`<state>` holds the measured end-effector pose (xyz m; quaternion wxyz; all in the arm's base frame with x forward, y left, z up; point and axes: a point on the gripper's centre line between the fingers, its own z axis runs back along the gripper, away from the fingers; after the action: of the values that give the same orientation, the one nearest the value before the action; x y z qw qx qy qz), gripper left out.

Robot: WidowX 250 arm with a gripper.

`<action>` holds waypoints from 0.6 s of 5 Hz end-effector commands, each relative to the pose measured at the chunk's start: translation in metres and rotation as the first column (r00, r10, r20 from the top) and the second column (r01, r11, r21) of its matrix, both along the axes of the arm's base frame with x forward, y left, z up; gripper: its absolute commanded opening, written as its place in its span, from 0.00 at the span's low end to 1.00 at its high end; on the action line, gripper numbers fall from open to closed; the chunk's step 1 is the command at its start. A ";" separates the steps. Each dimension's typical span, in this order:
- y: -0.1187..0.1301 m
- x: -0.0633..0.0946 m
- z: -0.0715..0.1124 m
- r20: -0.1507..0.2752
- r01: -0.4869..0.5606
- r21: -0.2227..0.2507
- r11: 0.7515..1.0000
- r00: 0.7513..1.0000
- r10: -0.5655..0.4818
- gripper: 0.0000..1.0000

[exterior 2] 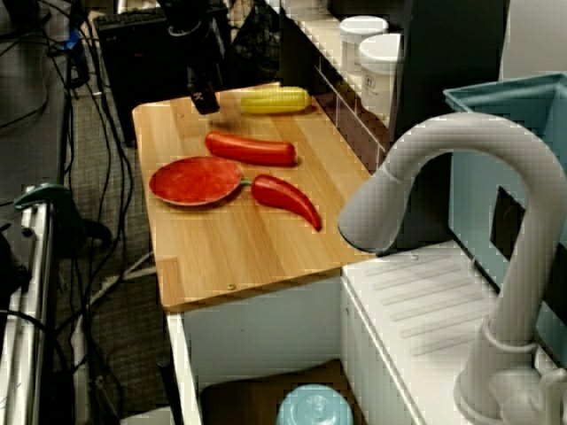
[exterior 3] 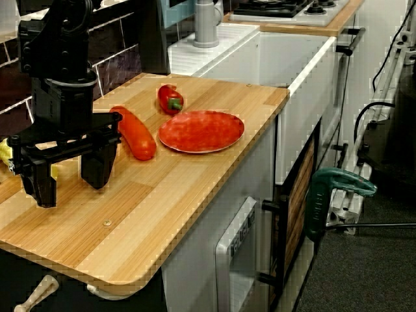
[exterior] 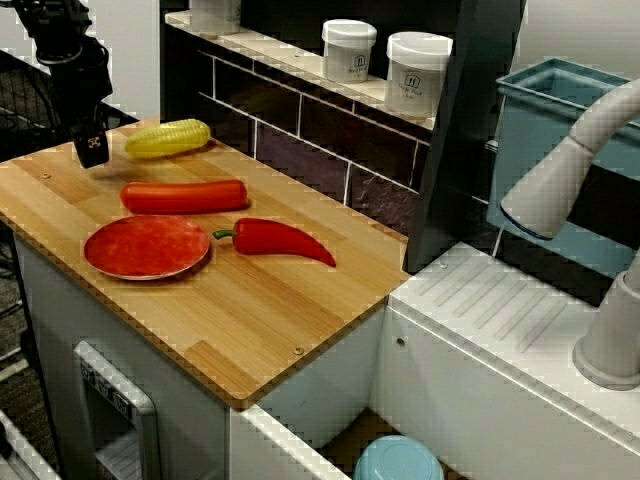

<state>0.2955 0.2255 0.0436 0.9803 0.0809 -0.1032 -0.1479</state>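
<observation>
My black gripper [exterior: 92,150] hangs open and empty just above the far left corner of the wooden counter [exterior: 260,310]. In the view from the counter's end its two fingers [exterior 3: 97,169] stand wide apart over bare wood, gripper [exterior 3: 70,179]. A yellow corn cob [exterior: 168,138] lies just behind it, mostly hidden in that end view. A long red sausage [exterior: 184,196] lies beside it toward the counter's middle. Further on sit a red plate [exterior: 147,246] and a red chilli pepper [exterior: 275,240], lying on the wood next to the plate.
Two white jars [exterior: 349,50] [exterior: 418,73] stand on the tiled ledge behind the counter. A grey faucet [exterior: 560,180] and white sink unit lie to the right, with a blue rack [exterior: 560,110] behind. Cables trail on the floor [exterior 2: 97,177].
</observation>
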 end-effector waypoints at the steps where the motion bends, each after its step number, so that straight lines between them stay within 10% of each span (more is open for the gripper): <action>1: 0.000 0.000 0.000 0.000 0.000 0.000 1.000 1.000 0.000 1.00; 3: -0.003 -0.014 0.052 0.011 0.089 -0.095 0.991 0.996 -0.088 1.00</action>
<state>0.2772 0.2162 0.0716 0.9791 -0.0035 -0.0970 -0.1786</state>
